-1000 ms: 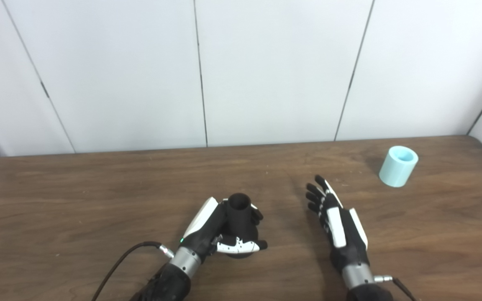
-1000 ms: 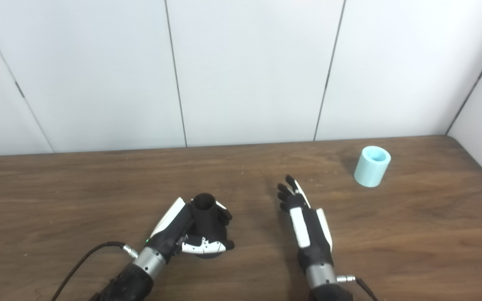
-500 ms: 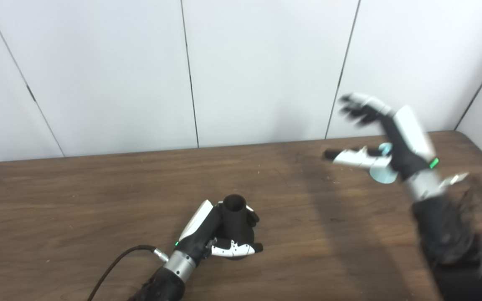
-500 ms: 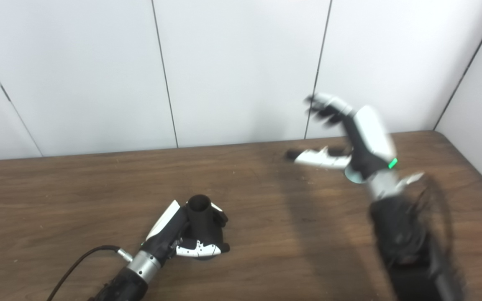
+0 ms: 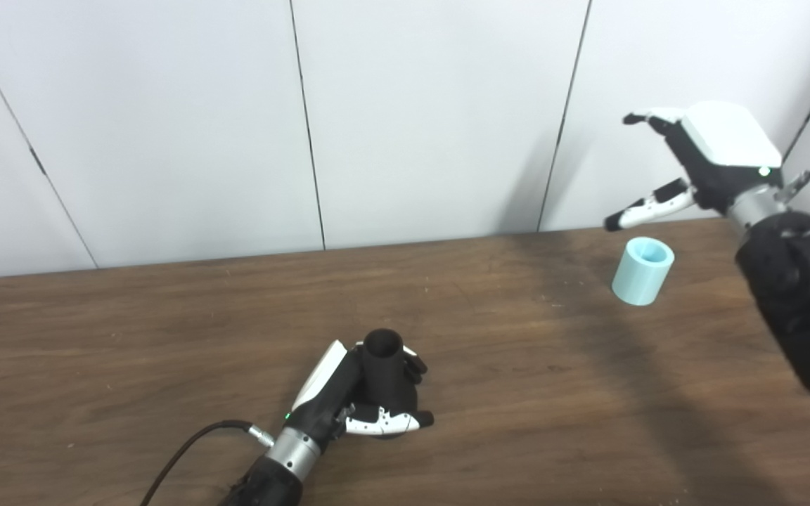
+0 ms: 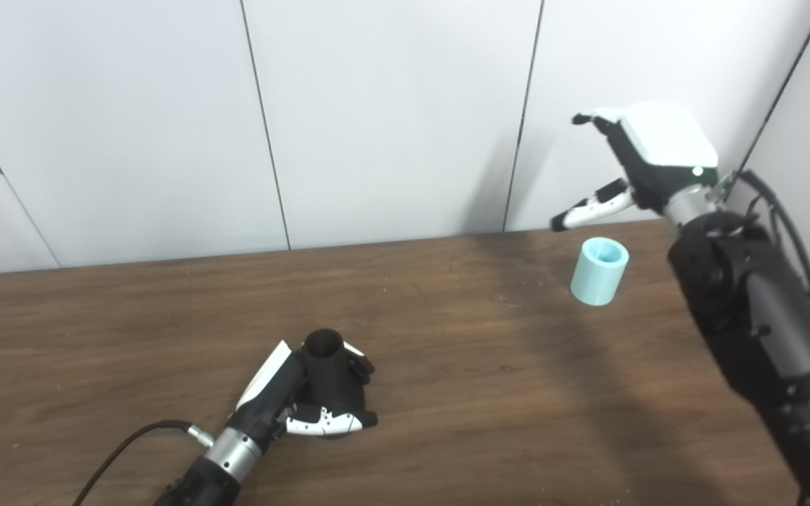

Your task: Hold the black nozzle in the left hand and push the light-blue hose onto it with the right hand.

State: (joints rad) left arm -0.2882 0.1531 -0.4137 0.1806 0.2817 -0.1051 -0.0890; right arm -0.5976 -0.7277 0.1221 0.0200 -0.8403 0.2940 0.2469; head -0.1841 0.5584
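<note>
Left eye view: my left hand [image 5: 349, 404] grips the nozzle [image 5: 384, 362]; my open right hand [image 5: 700, 158], above the hose [image 5: 643, 261], should descend straight.

A brown wooden table [image 5: 131, 330] fills the lower half, grain running nine to three. At twelve, white wall panels [image 5: 433, 119] with dark seams rise behind it.

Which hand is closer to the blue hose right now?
Right. The right hand hovers open well above the hose; the left hand is far across the table, wrapped around the nozzle.
</note>
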